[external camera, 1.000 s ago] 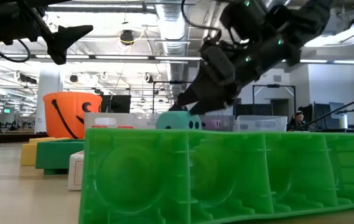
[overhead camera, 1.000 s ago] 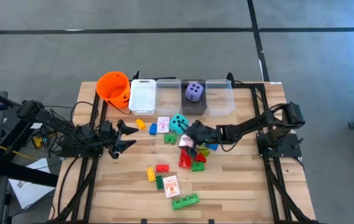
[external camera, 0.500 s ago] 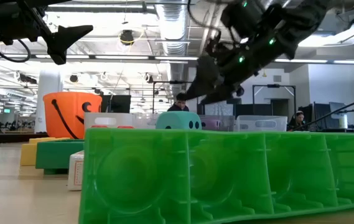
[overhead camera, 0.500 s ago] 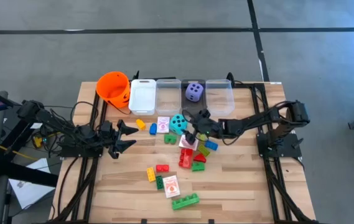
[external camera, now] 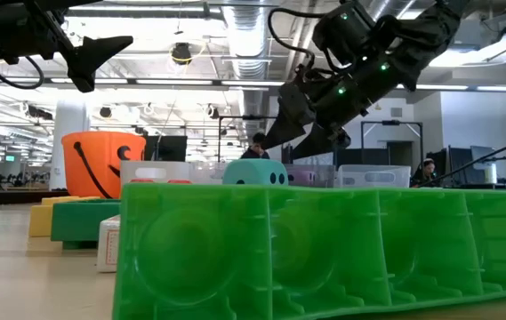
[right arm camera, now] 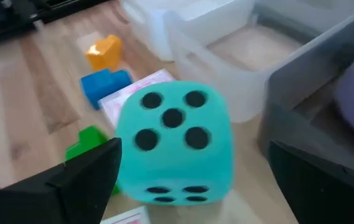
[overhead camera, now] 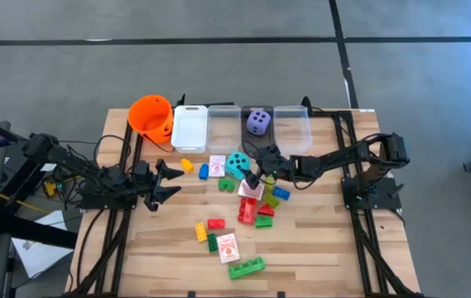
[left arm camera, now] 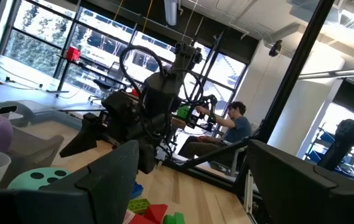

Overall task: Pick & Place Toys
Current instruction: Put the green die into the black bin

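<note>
Two dark grippers over slatted wood table (overhead camera: 318, 248). Left gripper (overhead camera: 171, 180) waits at left edge, fingers spread, empty. Ribbed orange plastic bucket (overhead camera: 151, 116), then white, clear and dark grey plastic bins (overhead camera: 291, 128); fuzzy purple soft die (overhead camera: 258, 122) sits in the dark grey one. Teal soft cube die (overhead camera: 237, 163) with black dots rests beside pink-white cards (overhead camera: 217, 165) and glossy studded bricks (overhead camera: 254, 266). Right gripper (overhead camera: 252, 164), jaws wide, empty, just beside teal die. Low view: green brick blocks most of table.

we see the teal die (overhead camera: 237, 164) resting five-up on the wood beside a pink-white card (overhead camera: 217, 165), the purple die (overhead camera: 258, 122) sitting in a dark grey bin, and red, green, blue and yellow bricks (overhead camera: 254, 211) scattered nearby.
</note>
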You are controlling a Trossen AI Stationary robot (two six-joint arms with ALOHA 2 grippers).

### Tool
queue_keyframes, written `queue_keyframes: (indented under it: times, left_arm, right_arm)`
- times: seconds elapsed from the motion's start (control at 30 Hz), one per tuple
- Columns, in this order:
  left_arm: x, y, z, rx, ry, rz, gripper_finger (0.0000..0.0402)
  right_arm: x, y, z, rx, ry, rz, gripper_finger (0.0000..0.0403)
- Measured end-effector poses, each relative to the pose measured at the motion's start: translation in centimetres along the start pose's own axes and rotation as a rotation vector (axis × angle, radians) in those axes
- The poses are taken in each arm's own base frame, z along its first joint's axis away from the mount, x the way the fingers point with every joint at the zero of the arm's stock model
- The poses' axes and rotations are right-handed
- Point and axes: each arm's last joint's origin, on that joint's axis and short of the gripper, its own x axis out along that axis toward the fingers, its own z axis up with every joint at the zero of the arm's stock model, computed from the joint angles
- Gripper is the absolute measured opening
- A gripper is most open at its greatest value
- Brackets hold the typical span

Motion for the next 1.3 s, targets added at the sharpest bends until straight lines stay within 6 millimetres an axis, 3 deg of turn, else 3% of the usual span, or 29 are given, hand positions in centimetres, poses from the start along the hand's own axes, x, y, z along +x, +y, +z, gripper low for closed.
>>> queue_keyframes:
  times: [1.3]
  left_arm:
    - [0.0,0.0,0.0,0.0,0.0,0.0,0.0294]
  right_arm:
    - [-0.4,1.1,0.6,0.021,-0.09,0.047,0.0393]
